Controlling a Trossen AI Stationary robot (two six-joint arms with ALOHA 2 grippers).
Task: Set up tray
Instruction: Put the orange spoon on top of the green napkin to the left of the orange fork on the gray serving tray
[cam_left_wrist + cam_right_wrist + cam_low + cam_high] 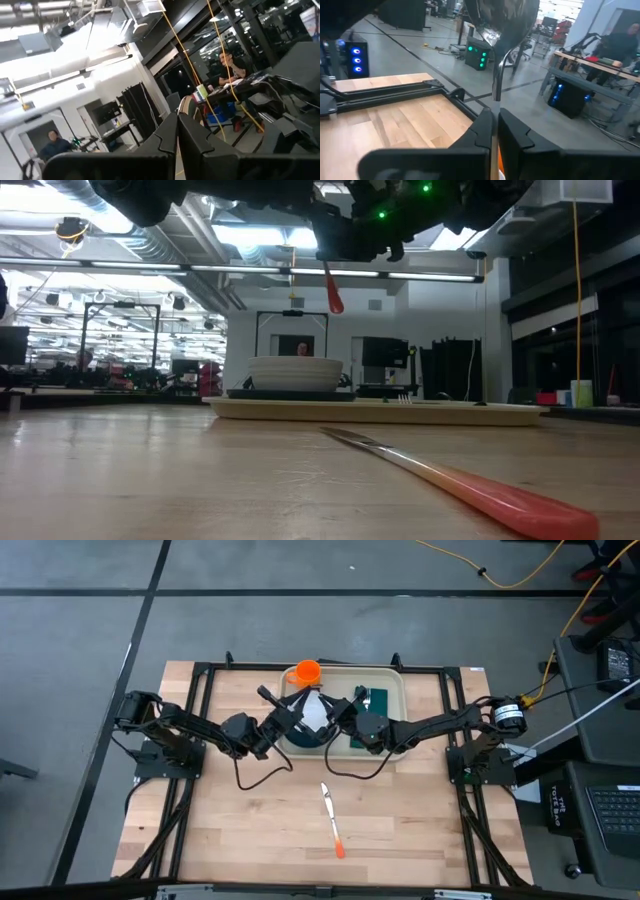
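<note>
Evidently the tray [392,680] lies flat at the middle of the table's [240,830] far edge; 1 stiff, light plastic piece, likely best gripped by its raised rim. On it sit 1 bowl [295,373], 1 orange cup [307,672] and 1 green napkin [365,730]. The right gripper [494,125] is clamped on 1 spoon [502,22] above it; the left gripper [177,131] still holds the spoon's bowl end. 1 knife [332,819] lies mid-table.

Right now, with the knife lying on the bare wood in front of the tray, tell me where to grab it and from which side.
Grip the knife by its orange handle, the thicker end, which points away from the tray. Come straight down from above with the fingers across the handle: the knife lies flat on the table, so nothing can slip under it.
</note>
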